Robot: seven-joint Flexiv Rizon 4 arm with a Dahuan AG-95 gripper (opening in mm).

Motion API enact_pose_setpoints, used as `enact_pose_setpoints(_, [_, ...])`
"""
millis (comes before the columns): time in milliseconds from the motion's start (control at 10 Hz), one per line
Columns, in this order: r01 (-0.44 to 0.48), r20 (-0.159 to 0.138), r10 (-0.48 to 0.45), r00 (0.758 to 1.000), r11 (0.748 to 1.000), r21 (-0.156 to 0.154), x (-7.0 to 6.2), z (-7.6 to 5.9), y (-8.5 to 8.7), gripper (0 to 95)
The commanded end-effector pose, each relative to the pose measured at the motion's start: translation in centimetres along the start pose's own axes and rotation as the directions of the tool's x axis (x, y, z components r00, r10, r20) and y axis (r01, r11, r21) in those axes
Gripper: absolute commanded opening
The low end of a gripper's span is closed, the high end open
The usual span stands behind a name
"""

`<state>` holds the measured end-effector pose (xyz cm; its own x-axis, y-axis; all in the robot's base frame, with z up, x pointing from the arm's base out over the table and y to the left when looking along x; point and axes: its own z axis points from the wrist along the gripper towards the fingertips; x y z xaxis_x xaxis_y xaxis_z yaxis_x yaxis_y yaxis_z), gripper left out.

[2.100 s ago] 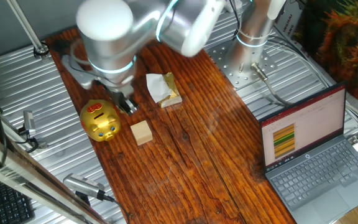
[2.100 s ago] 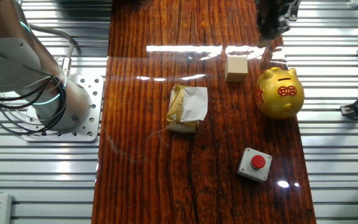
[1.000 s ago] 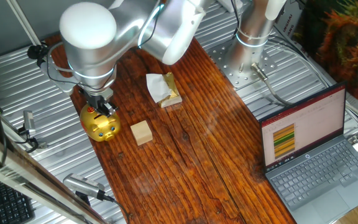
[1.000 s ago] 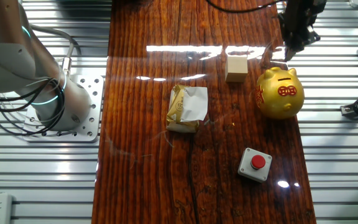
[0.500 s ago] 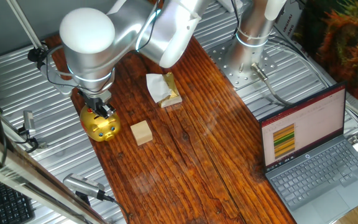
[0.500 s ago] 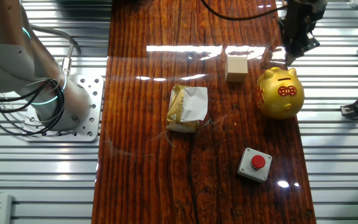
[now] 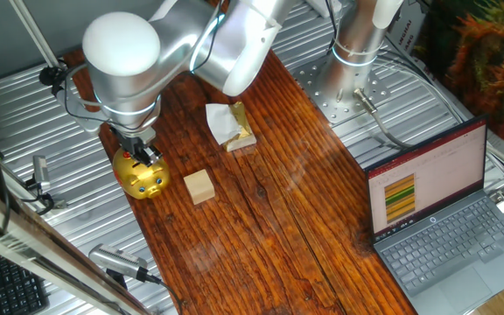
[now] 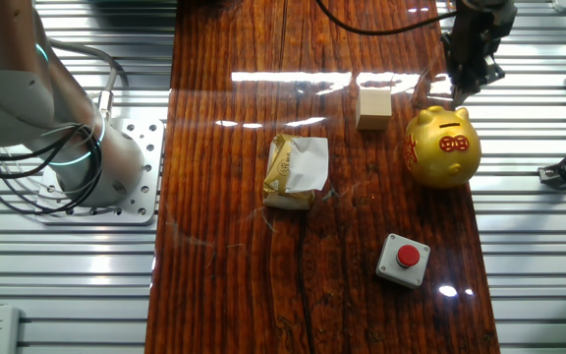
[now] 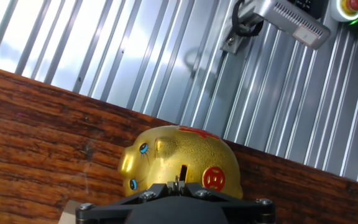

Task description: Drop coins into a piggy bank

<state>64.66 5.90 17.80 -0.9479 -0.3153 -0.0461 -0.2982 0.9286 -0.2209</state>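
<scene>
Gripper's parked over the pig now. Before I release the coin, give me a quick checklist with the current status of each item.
1. Gripper over the piggy bank: ok, it hangs at the pig's top edge in both fixed views.
2. Slot in line with the fingers: ok, hand view shows the dark slot just ahead of the fingertips.
3. Coin held in the gripper: cannot tell, no coin is clearly visible.
4. Piggy bank upright: ok, standing on the table.
5. Wooden cube out of the way: ok, apart from the pig.
6. Fingers touching the pig: cannot tell.
</scene>
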Motion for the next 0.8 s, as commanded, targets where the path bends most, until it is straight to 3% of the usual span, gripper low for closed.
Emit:
enact_pose_setpoints(100, [-0.012,-0.001,0.012,1.0,1.0,-0.001,0.0,0.1,0.0,0.0])
enact_pose_setpoints(400, [-0.032,0.006,0.033,0.999,0.999,-0.011,-0.3,1.7,-0.3,0.0])
enact_pose_setpoints(800, [-0.038,0.008,0.038,0.999,0.999,-0.012,-0.5,2.0,-0.4,0.0])
